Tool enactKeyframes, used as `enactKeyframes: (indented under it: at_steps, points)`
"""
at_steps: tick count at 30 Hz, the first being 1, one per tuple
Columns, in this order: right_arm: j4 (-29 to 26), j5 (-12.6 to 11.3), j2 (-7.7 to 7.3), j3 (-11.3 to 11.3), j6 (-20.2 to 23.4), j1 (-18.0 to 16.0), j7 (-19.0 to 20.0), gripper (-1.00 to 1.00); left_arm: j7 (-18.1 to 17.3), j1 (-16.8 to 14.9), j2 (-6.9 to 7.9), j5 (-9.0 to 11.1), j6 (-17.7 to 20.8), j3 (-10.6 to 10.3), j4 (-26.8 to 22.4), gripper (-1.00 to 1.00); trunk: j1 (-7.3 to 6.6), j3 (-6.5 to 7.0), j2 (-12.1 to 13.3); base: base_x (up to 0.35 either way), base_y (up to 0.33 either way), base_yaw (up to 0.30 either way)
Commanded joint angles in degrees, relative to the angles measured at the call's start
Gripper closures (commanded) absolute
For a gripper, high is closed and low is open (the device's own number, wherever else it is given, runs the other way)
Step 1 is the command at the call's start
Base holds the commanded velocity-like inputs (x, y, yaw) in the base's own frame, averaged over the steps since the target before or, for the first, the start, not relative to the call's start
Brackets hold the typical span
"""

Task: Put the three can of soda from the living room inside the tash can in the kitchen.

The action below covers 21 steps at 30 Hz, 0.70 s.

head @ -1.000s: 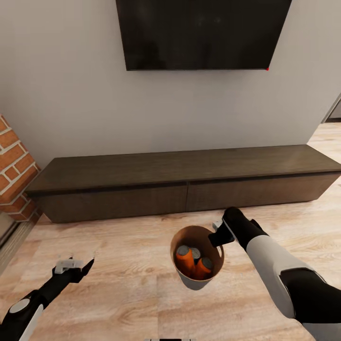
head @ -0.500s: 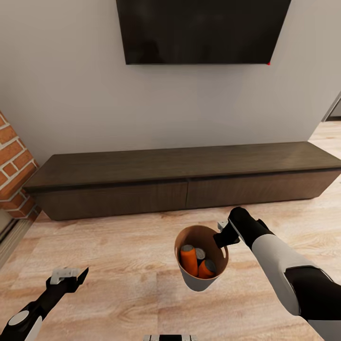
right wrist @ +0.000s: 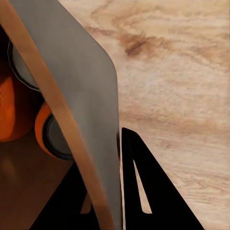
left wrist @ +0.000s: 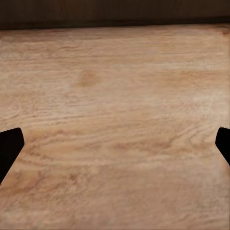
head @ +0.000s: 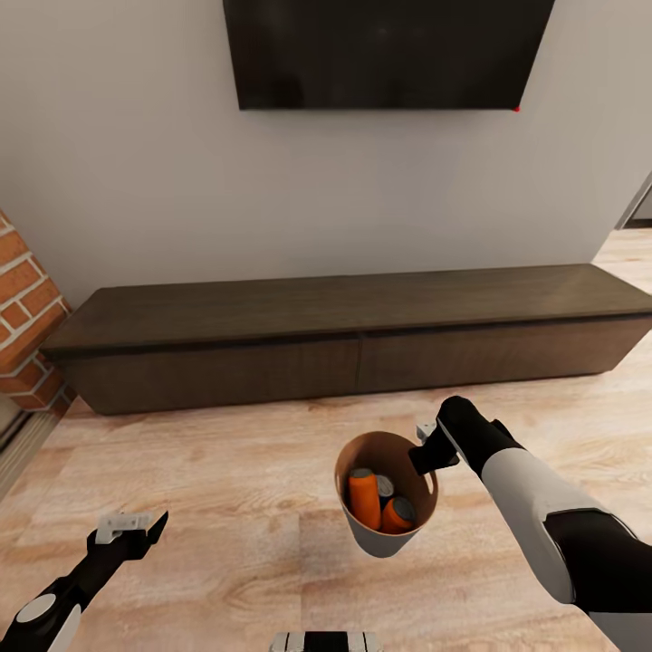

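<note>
Wall TV (head: pixel 380 54) at twelve o'clock, low cabinet (head: pixel 353 340) beneath, so this is the living room. The tash can (head: pixel 380 534) hangs off the floor, right pincer (head: pixel 426 455) clamped on its rim for carrying; soda cans (head: pixel 364 498) inside. Left pincer (head: pixel 127 530), eight o'clock, spread apart and idle.

Head camera looks down; both wrist cameras face floor (left wrist: pixel 115 120) closely
</note>
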Motion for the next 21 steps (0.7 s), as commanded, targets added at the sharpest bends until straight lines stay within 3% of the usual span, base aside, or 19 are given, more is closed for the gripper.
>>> enactKeyframes:
  at_steps: [1,18,21]
  points:
    - [0.0,-1.6,0.01,-0.2,0.4,0.0,0.3,1.0,0.0,0.0,-0.01,0.0,0.0,0.0,0.0,-1.0,0.02,-0.22,0.0,0.0,0.0,0.0]
    - [-0.1,-1.4,0.05,-0.1,0.4,0.0,0.2,1.0,-0.1,0.0,-0.04,-0.1,0.0,-0.1,0.0,-1.0,0.46,-3.98,-0.3,0.0,0.0,0.0]
    - [-0.1,-1.4,0.02,-0.1,0.4,0.0,0.2,1.0,-0.1,0.0,-0.04,-0.1,0.0,-0.1,0.0,-1.0,0.46,-3.98,-0.3,0.0,0.0,0.0]
